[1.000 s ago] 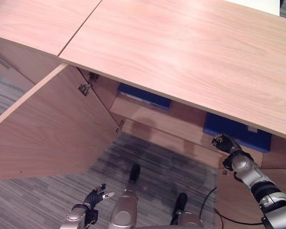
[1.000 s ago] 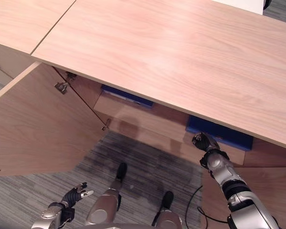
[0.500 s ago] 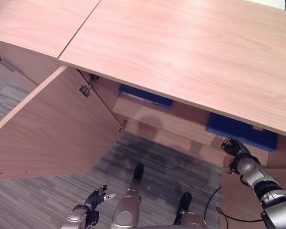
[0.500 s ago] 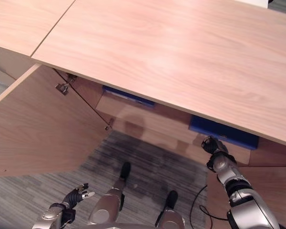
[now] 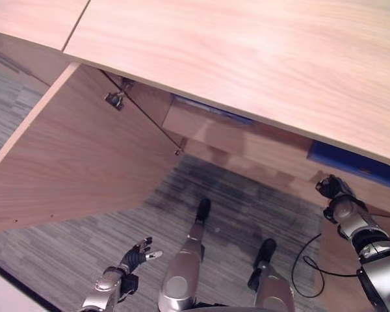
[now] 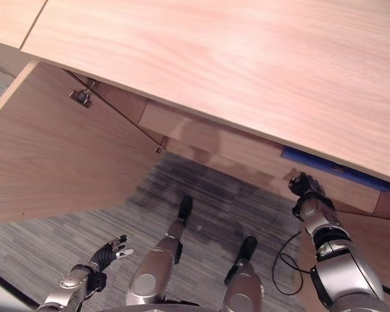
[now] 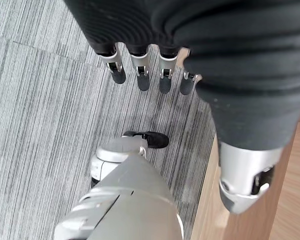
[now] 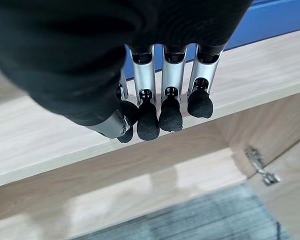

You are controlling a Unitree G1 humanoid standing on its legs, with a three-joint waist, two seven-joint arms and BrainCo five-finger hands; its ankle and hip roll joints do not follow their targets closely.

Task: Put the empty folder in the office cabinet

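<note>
Blue folder [image 5: 354, 164] lies flat on the cabinet shelf [image 5: 247, 146], at about 3 o'clock in the left eye view, mostly hidden under the overhanging cabinet top [image 5: 247, 52], so only a strip of its edge shows. It looks set well in, so the placing step is probably done. Right hand [image 5: 331, 188] sits just in front of the shelf edge, below the folder and not touching it; in its wrist view the fingers [image 8: 171, 107] are bent at the tips with the thumb tucked close, nothing between them, folder edge blue just past them. Likely clear of the folder so the door can swing. Left door [image 5: 71, 156] stands wide open at 9 o'clock, hinge [image 5: 114, 99] exposed, which is why the inside is reachable at all. Left hand [image 5: 136, 253] hangs low at 7 o'clock over the grey carpet [image 5: 71, 260], fingers straight and relaxed, empty, idle. A second blue strip [image 5: 211, 107] shows deeper under the top near 12 o'clock; can't tell what it is.
</note>
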